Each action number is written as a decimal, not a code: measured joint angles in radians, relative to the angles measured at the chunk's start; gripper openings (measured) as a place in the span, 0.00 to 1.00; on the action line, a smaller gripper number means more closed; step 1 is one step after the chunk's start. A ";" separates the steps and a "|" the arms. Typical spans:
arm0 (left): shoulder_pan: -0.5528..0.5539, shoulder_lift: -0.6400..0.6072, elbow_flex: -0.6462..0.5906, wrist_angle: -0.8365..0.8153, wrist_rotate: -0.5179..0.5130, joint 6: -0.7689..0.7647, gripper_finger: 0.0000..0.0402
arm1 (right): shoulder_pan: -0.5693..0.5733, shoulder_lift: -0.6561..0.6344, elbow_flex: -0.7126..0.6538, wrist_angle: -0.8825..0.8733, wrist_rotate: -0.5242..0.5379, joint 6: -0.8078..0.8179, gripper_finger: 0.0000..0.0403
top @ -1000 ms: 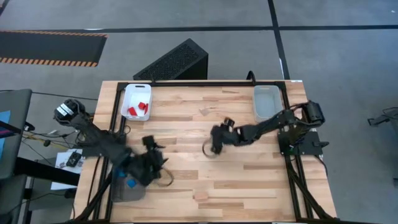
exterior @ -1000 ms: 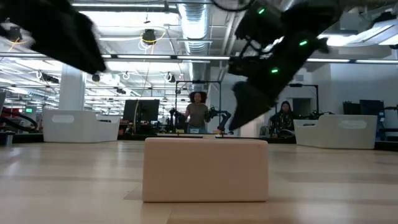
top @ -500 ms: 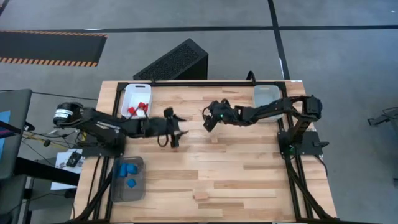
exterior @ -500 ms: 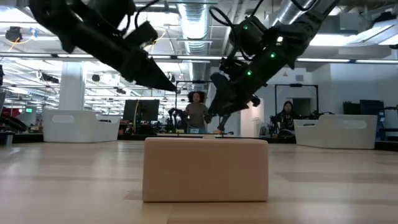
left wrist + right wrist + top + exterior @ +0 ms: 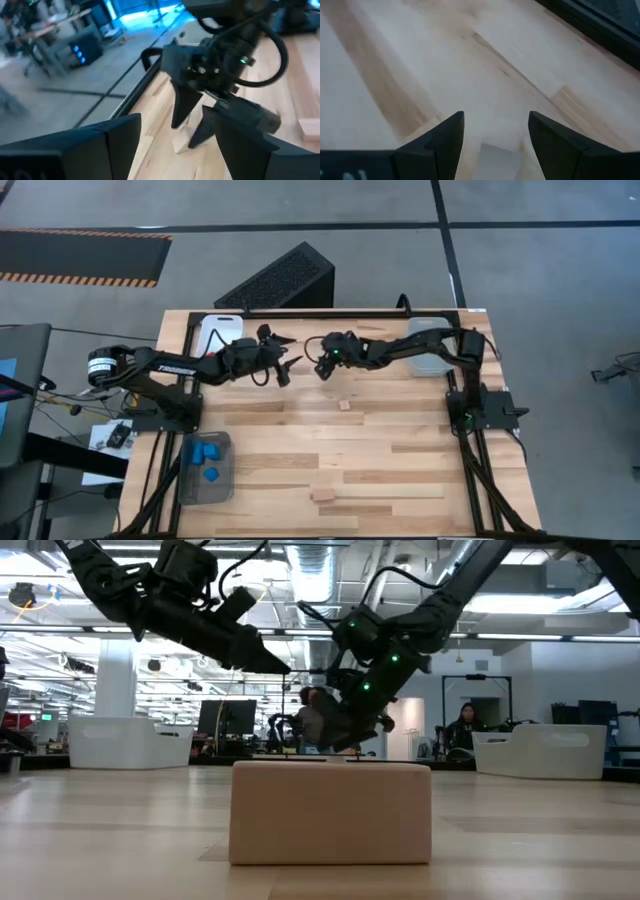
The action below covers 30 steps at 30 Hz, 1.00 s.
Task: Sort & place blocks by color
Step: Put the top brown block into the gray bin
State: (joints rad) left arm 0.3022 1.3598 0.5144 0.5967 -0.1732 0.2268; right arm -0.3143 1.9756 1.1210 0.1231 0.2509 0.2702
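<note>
1. Desk (image 5: pixel 400 450): light wood planks, dark frame rails along its edges.
2. Left gripper (image 5: pixel 284 366): reaching across the far side of the desk, raised above the surface in the low view; jaws apart, nothing between them.
3. Right gripper (image 5: pixel 322 364): facing the left gripper near the far middle of the desk, close to it but apart; jaws parted, empty. Its dark fingers (image 5: pixel 186 105) point down at a pale block on the desk (image 5: pixel 182 142).
4. Pale block, same piece, right wrist view (image 5: pixel 499 161): lying on the desk between that arm's two fingers; contact cannot be told.
5. Small wood block (image 5: pixel 344 405): loose on the desk, near the middle, well apart from both grippers.
6. Wood block (image 5: pixel 323 494): near the front edge; fills the foreground of the low view (image 5: pixel 331 812).
7. Blue blocks (image 5: pixel 207 452): several, inside the grey tray (image 5: pixel 192 485) at the front left corner.
8. White tray (image 5: pixel 211 326): far left corner, partly hidden by the left arm; red blocks inside.
9. Clear tray (image 5: pixel 432 328): far right corner, crossed by the right arm.
10. Room beyond, low view: a person seated (image 5: pixel 464 730) in the background.
</note>
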 joint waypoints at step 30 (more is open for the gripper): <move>-0.045 0.000 0.000 -0.197 -0.093 -0.137 0.59 | -0.036 0.057 0.049 -0.159 -0.073 0.049 0.61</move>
State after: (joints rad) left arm 0.2576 1.3598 0.5144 0.3996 -0.2663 0.0894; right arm -0.3499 2.0323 1.1695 -0.0362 0.1782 0.3189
